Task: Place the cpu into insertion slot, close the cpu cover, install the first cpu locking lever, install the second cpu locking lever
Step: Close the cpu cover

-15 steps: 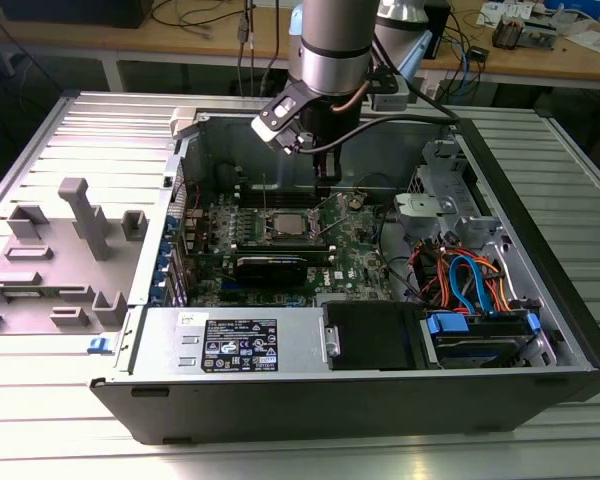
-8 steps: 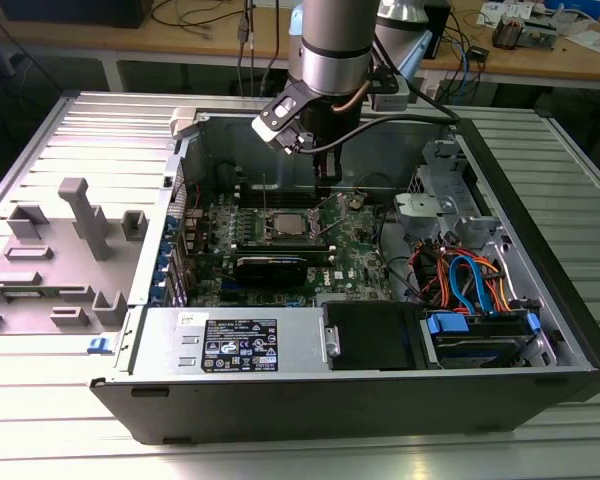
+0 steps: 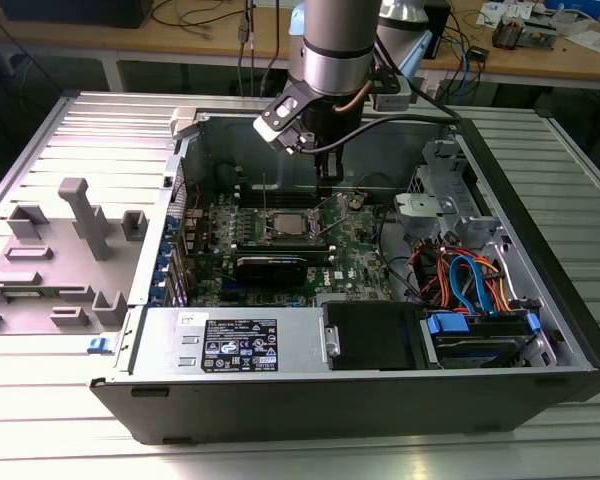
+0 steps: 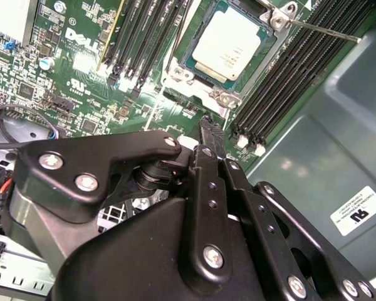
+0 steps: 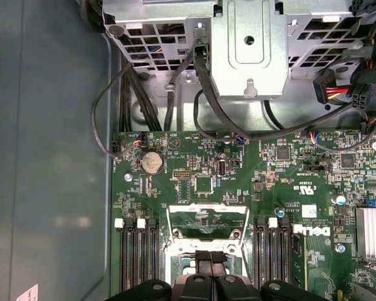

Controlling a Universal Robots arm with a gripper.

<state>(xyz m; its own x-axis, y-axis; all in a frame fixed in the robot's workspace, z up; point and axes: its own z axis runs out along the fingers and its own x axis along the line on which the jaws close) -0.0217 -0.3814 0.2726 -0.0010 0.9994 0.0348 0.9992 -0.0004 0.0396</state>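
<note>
Clenched end effector (image 4: 207, 128), fingertips pressed together, nothing gripped. Hangs low over the motherboard (image 5: 194, 163), at the side of the insertion slot (image 4: 191, 66) that faces the drive cage (image 5: 247, 50).

Cpu (image 4: 229, 39) already seated flat in that slot, silvery top up, near the board's middle, between two banks of memory slots (image 4: 282, 81). In the second wrist view, lies just ahead of the fingertips, near but apart.

Cpu cover (image 5: 207, 208) looks swung open, not yet down: a thin silver frame leaning away from the slot toward the drive cage, with green board visible through its window. Sits right at the fingertips; contact impossible to judge.

One locking lever (image 4: 319, 28) unlatched. Long axis running from a slot corner out across the memory slots.

View differences:
- Second wrist view gives the chip top and the lever rod.
- First wrist view gives the open cover frame and the cables beyond it.
- Exterior view gives the arm's near-vertical pose inside the case (image 3: 540, 250), slightly toward the exterior view's right of the slot.
</note>
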